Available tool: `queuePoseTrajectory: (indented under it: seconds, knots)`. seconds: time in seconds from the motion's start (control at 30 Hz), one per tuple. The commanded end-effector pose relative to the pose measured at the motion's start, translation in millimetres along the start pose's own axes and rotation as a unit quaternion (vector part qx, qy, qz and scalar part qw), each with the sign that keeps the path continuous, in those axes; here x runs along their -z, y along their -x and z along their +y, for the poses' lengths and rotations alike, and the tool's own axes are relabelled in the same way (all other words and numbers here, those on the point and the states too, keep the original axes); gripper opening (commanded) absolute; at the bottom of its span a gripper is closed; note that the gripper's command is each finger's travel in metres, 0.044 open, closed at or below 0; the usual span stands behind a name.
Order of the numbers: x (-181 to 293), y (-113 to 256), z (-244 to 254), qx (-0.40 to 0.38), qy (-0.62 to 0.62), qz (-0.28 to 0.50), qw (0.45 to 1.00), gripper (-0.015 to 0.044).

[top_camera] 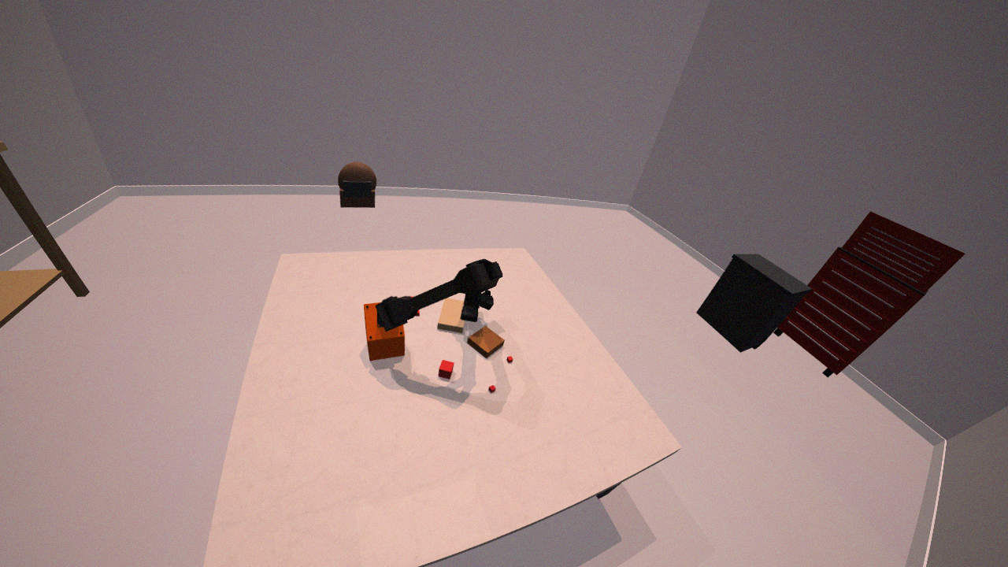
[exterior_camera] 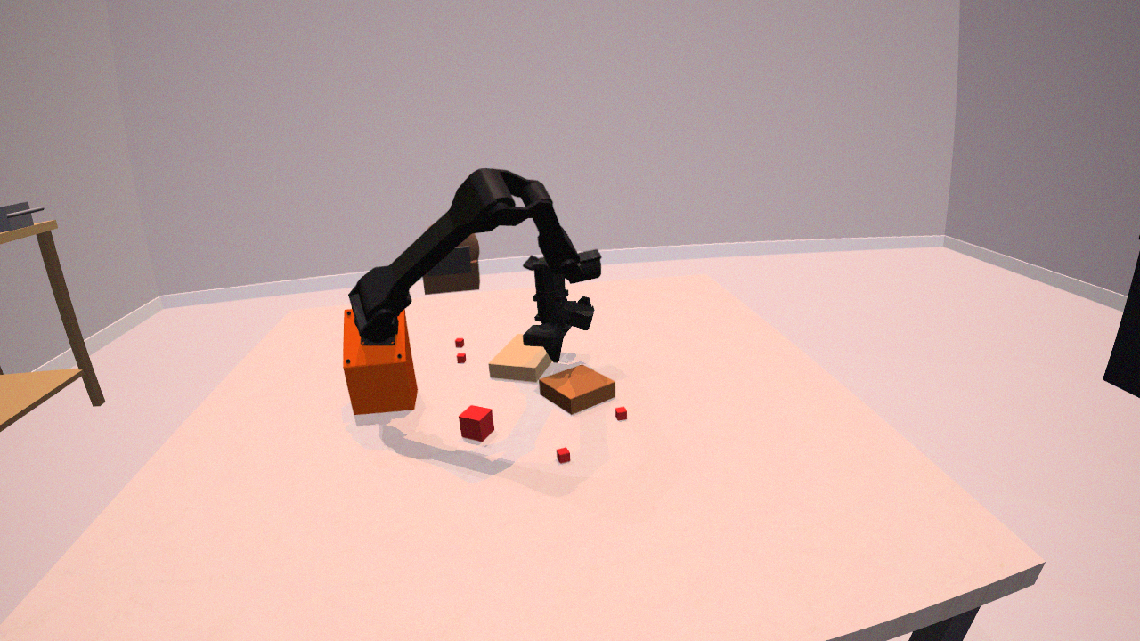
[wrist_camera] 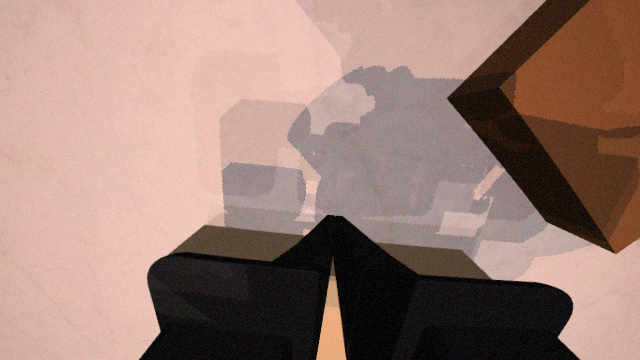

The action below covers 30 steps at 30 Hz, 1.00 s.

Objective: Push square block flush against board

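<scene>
The pale tan board [top_camera: 450, 316] [exterior_camera: 517, 356] [wrist_camera: 332, 325] lies flat on the table. The brown square block [top_camera: 486, 341] [exterior_camera: 577, 385] [wrist_camera: 560, 85] lies flat beside it, turned at an angle to it, with one corner towards the board. The wrist view shows bare table between them. My gripper [top_camera: 468, 317] [exterior_camera: 555, 358] [wrist_camera: 334, 223] is shut and empty, pointing down. Its fingertips are at the board's long side that faces away from the orange base. The fingers hide part of the board; whether they touch it is unclear.
A larger red cube [top_camera: 446, 368] [exterior_camera: 476, 423] lies in front, towards the camera. Small red cubes [exterior_camera: 563, 455] [top_camera: 509, 358] lie near the brown block, and two more [exterior_camera: 460, 343] [exterior_camera: 461, 358] lie near the orange base [top_camera: 385, 346] [exterior_camera: 380, 388].
</scene>
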State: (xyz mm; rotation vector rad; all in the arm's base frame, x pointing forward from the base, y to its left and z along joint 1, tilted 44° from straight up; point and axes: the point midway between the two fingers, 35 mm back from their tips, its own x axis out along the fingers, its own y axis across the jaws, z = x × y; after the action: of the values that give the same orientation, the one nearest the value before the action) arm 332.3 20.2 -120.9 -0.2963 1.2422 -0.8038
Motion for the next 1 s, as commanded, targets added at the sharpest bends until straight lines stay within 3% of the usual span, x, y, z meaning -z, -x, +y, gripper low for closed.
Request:
queuePoseTrajectory:
  seconds: [0.0,0.97]
  knots:
    - [3.6,-1.5,-1.3,0.001,0.001,0.006,1.0,0.0]
    - [-10.2,-1.5,-0.1,0.001,0.001,0.005,1.0,0.0]
